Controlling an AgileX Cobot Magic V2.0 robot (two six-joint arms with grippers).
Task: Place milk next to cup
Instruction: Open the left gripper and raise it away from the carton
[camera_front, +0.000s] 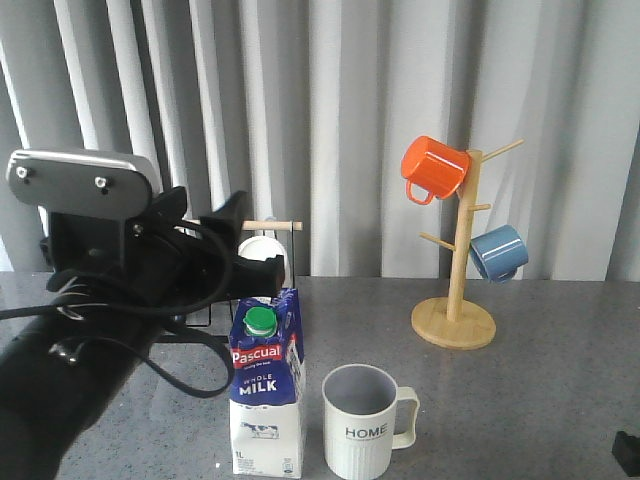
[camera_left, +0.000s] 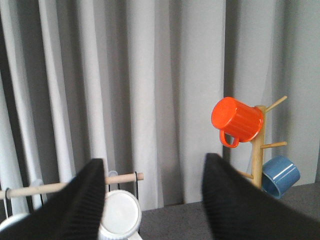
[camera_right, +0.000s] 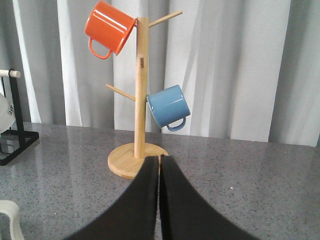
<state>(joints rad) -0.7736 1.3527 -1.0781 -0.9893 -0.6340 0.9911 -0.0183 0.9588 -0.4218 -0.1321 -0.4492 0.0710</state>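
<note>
The milk (camera_front: 266, 392), a blue-and-white carton with a green cap, stands upright at the table's front. Just to its right, a small gap away, stands the cup (camera_front: 361, 423), white and ribbed with "HOME" on it. My left gripper (camera_front: 202, 212) is open and empty, raised above and behind the carton on its left. In the left wrist view (camera_left: 155, 200) its fingers (camera_left: 82, 200) stand wide apart and neither carton nor cup shows. My right gripper (camera_right: 159, 160) is shut and empty, well above the table, pointing at the mug tree. A white edge of the cup (camera_right: 7, 220) shows in the right wrist view.
A wooden mug tree (camera_front: 455, 318) stands at the back right with an orange mug (camera_front: 433, 168) and a blue mug (camera_front: 498, 252) hung on it. A black rack with a wooden bar (camera_front: 272, 226) and a plain white mug (camera_front: 260, 248) stands behind the carton.
</note>
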